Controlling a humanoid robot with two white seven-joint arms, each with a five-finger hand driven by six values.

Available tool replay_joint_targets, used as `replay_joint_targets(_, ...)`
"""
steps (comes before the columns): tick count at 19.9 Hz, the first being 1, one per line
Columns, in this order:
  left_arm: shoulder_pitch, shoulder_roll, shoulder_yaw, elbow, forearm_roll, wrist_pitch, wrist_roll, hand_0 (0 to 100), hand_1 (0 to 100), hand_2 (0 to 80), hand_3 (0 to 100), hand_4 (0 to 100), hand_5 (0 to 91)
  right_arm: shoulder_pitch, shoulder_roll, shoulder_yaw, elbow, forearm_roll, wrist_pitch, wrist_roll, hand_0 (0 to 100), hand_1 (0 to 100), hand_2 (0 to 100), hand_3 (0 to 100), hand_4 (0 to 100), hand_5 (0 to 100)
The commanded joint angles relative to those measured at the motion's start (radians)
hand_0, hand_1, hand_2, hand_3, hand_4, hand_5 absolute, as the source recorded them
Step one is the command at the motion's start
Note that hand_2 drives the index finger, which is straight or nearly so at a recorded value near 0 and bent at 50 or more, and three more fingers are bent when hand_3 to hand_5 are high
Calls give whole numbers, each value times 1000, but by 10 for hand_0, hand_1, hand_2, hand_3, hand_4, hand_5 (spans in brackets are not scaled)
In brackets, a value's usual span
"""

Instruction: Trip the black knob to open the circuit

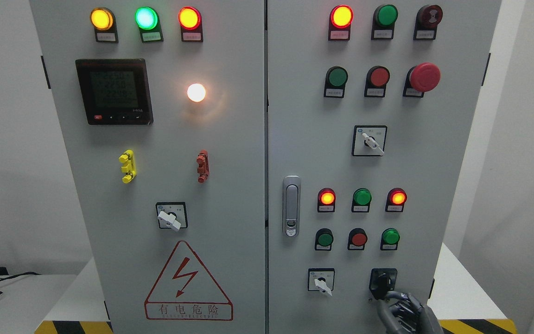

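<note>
Reaching: right hand (403, 311) is rising from the cabinet's bottom right corner, wrist cut off by the frame edge.
Knob: black knob (382, 279) is sitting low on the right door (434, 162).
Fingers: curled fingertips (390, 295) are touching the knob's lower edge; actual grasp impossible to tell.

A tall grey metal control cabinet (230, 185) with two doors stands on a white table (461, 287). On its left door, a dark square digital meter (114, 91) sits left of a glowing white round lamp (196, 92), and below them a white-handled rotary switch (171, 216) lies above a red triangular warning sign (188, 283). On the right door, a silver door latch (291, 205) lies near the inner edge. At the lower right, a black rotary knob (382, 280) sits right of a small white-handled selector switch (321, 280), with the robot's grey-fingered right hand (406, 313) just below it, fingertips touching it.
</note>
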Motion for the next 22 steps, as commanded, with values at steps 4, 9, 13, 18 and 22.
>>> replay_joint_targets(4,0,-1,0,0,-31,-1,-1,120,389,0,0,0,0,3,2,0,-14,-2,-1,8,408,734,434,739,688,668)
replay_joint_targets(9,0,0,0,0,-31,-1,-1,120,389,0,0,0,0,3,2,0,-14,-2,0,17,410,735,434,738,689,669)
replay_joint_targets(13,0,0,0,0,-31,-1,-1,120,389,0,0,0,0,3,2,0,-14,-2,2,17,410,735,433,736,690,669)
replay_joint_targets(18,0,0,0,0,-31,-1,-1,120,389,0,0,0,0,3,2,0,-14,-2,2,17,410,735,432,736,690,669)
replay_joint_targets(22,0,0,0,0,-31,-1,-1,120,389,0,0,0,0,3,2,0,-13,-2,3,17,410,734,432,735,690,669)
